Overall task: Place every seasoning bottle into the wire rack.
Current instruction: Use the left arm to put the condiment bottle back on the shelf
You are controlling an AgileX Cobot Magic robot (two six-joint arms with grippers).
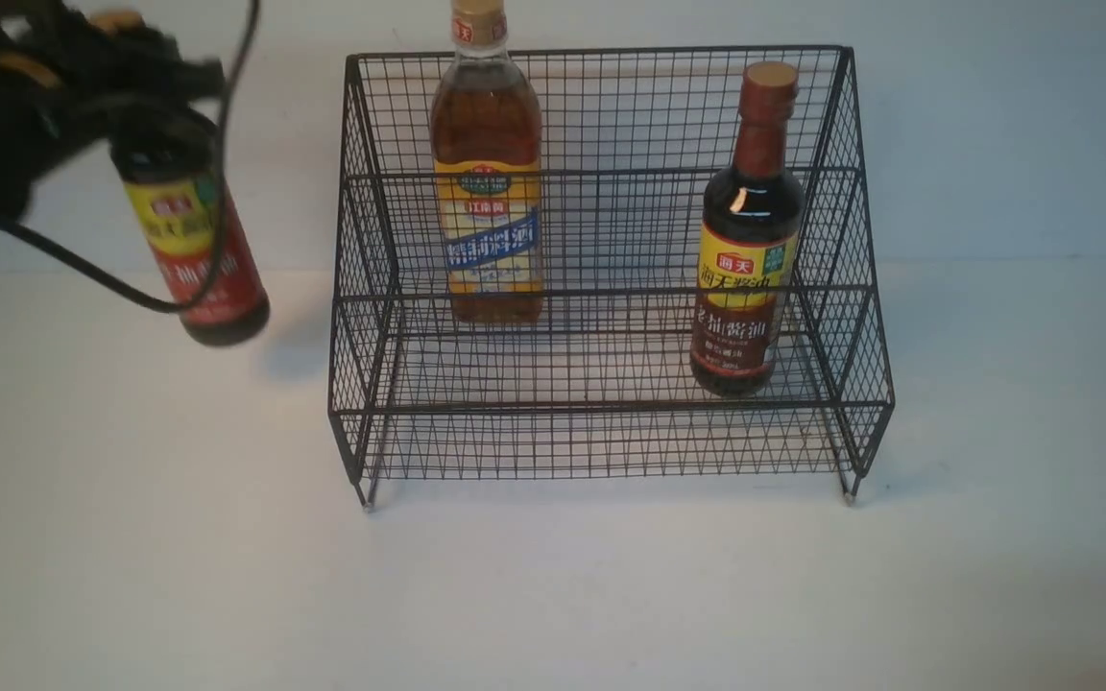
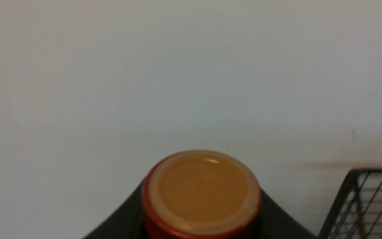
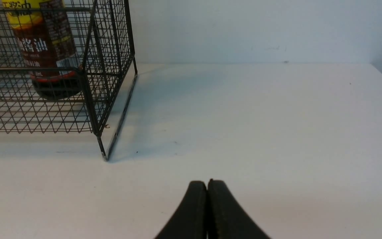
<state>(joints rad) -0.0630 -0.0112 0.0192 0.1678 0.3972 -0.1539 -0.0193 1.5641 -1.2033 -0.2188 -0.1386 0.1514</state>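
Note:
A slim dark soy-sauce bottle [image 1: 193, 250] with a yellow and red label hangs tilted to the left of the wire rack [image 1: 611, 408], its base toward the rack. My left gripper [image 1: 145, 144], blurred, is shut on its upper part. In the left wrist view its tan cap [image 2: 201, 192] sits between the black fingers [image 2: 118, 222]. Inside the rack stand the large amber bottle [image 1: 488, 192] at back left and a second dark bottle [image 1: 748, 278] at right. My right gripper [image 3: 207, 182] is shut and empty, low over the table to the right of the rack [image 3: 91, 99].
A black cable [image 1: 83, 274] loops down from the left arm in front of the held bottle. The white table [image 1: 553, 595] extends in front of the rack, and a pale wall [image 1: 995, 125] rises behind it. The rack's corner [image 2: 353, 172] shows in the left wrist view.

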